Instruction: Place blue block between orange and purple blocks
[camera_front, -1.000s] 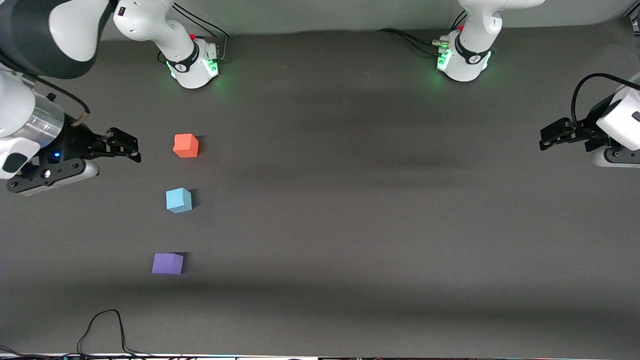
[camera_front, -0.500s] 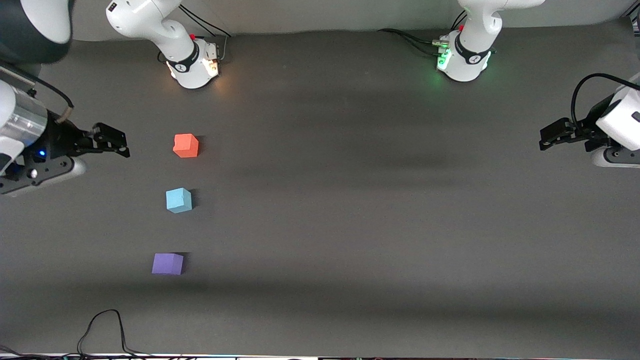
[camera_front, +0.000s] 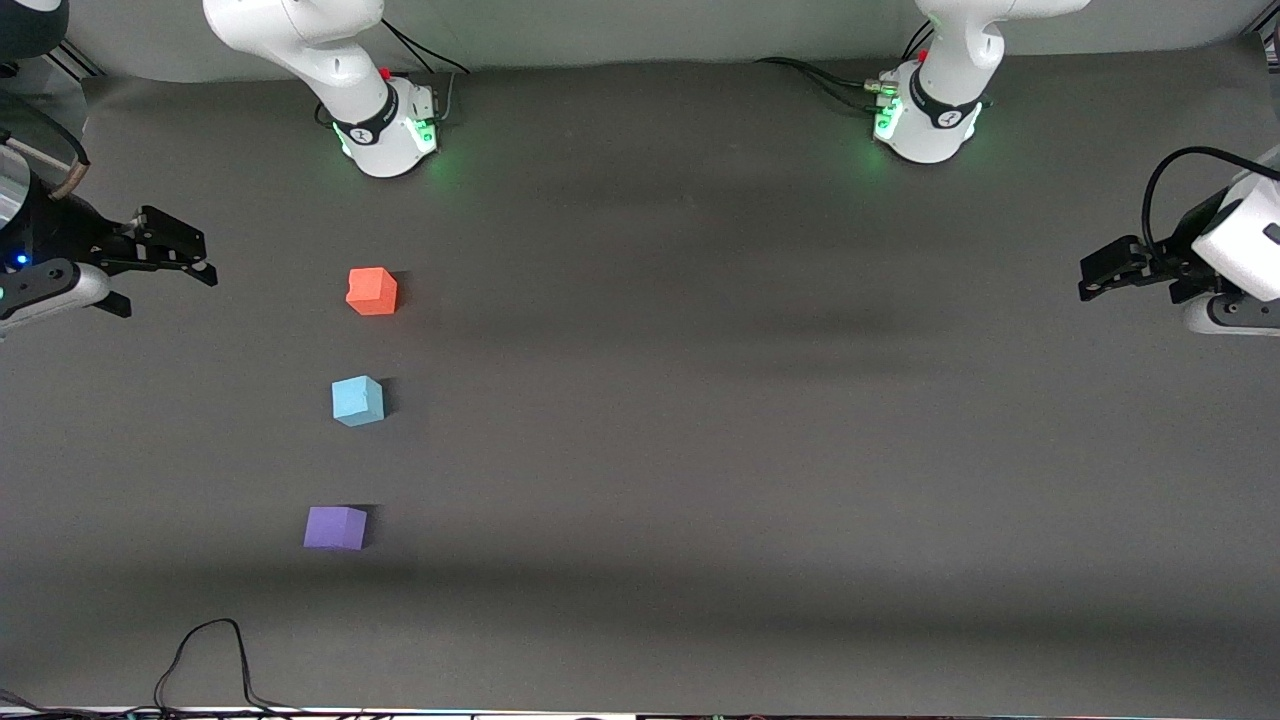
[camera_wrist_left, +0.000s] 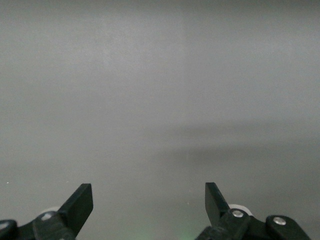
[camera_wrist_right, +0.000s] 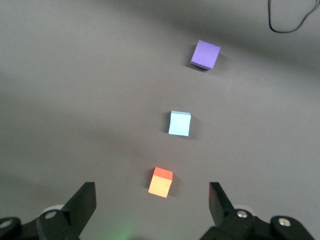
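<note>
Blue block (camera_front: 357, 401) sits on table between orange block (camera_front: 372, 291) and purple block (camera_front: 335, 527), placement looks done; right gripper (camera_front: 170, 255), wide open and empty, has pulled back toward its table end, left gripper (camera_front: 1110, 268) waits open, empty

The right gripper (camera_front: 195, 262) now hangs over the table's edge at the right arm's end, having pulled well away from the orange block (camera_front: 372, 291) it hovered near a second ago. Its arm has swung out too, showing far less at that corner.
</note>
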